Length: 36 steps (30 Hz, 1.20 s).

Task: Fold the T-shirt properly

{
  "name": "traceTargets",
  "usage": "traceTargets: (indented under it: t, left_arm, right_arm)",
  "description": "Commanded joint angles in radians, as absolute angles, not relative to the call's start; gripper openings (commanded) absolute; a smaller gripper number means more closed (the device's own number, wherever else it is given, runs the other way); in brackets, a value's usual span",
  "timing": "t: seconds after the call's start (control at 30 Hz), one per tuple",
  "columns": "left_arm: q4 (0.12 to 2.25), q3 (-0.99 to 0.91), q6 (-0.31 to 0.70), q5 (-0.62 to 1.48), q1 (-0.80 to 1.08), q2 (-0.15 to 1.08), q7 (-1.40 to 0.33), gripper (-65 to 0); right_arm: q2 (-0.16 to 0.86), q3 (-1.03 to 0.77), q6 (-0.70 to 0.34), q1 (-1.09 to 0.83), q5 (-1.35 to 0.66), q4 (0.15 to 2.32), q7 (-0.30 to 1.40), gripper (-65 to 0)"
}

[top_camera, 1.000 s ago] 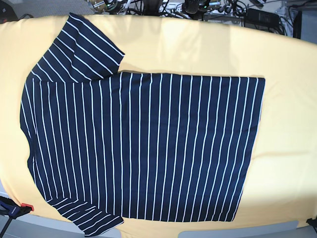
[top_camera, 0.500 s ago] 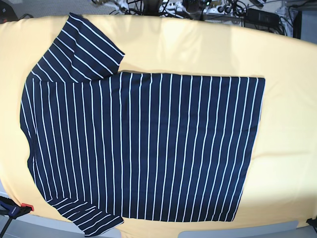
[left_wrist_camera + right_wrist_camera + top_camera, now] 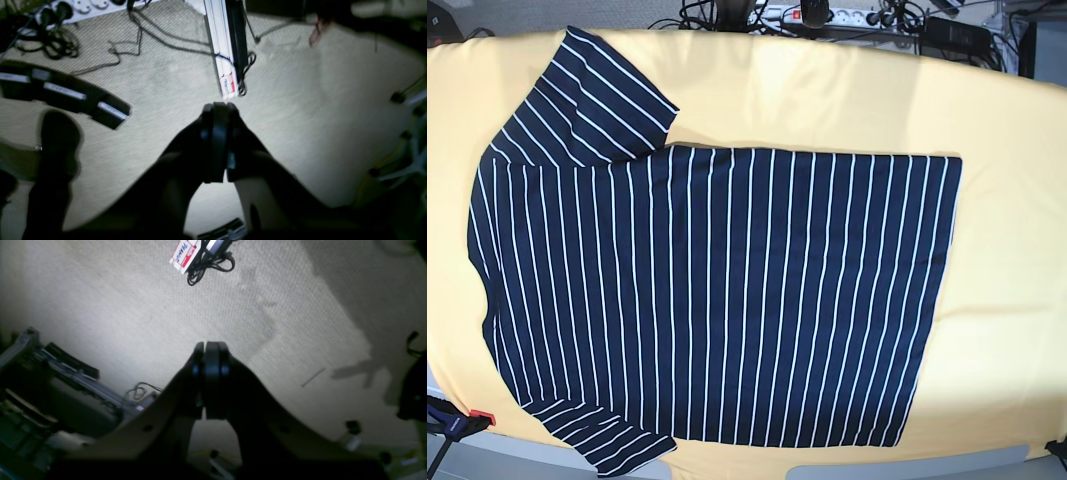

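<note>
The T-shirt [image 3: 717, 290], dark navy with thin white stripes, lies spread flat on the yellow-orange cloth [image 3: 1007, 250] in the base view, collar end to the left, hem to the right, both short sleeves laid out. Neither arm shows in the base view. In the left wrist view my left gripper [image 3: 217, 110] is shut with nothing between its fingers, hanging over grey carpet. My right gripper [image 3: 210, 346] is likewise shut and empty above carpet in the right wrist view. The T-shirt appears in neither wrist view.
Cables and power strips [image 3: 827, 18] lie on the floor beyond the table's far edge. A white and black rail [image 3: 227, 50] with coiled cable crosses the carpet. A clamp [image 3: 457, 420] grips the table's near left corner.
The T-shirt and cloth lie unchanged. Dark shapes at the top edge beyond the table have drawn out of the base view.
</note>
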<state>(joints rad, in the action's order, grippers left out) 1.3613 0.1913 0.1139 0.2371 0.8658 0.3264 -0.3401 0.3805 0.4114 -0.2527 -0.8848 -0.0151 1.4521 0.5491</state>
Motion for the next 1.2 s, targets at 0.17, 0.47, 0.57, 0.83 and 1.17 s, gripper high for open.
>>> traceTargets:
  t: [0.17, 0.47, 0.57, 0.83, 1.17]
  left_arm:
    - [1.708, 0.100, 0.088, 0.209, 1.077, 0.408, -0.413, -65.0]
    - [2.077, -0.150, 0.093, 0.199, 1.254, 0.427, -0.461, -65.0]
    - [2.160, -0.210, 0.093, 0.199, 1.254, 0.427, -0.472, -65.0]
    - [2.334, -0.305, 0.120, 0.157, 1.228, 0.443, -0.471, -65.0]
    - [2.321, -0.326, 0.156, 0.040, 1.067, 0.619, -0.437, -65.0]
  right_arm:
    - [0.510, 0.413, -0.147, -1.116, 0.003, 1.841, 0.624, -65.0]
    - [0.619, 0.411, 0.088, -1.286, 0.315, 2.184, 0.707, -65.0]
    - [0.641, 0.410, 0.150, -1.286, 0.394, 2.243, 0.720, -65.0]
    - [0.641, 0.361, 0.263, -1.280, 0.643, 2.347, 0.711, -65.0]
    - [0.641, 0.050, 0.098, -1.183, 0.510, 2.356, 0.524, -65.0]
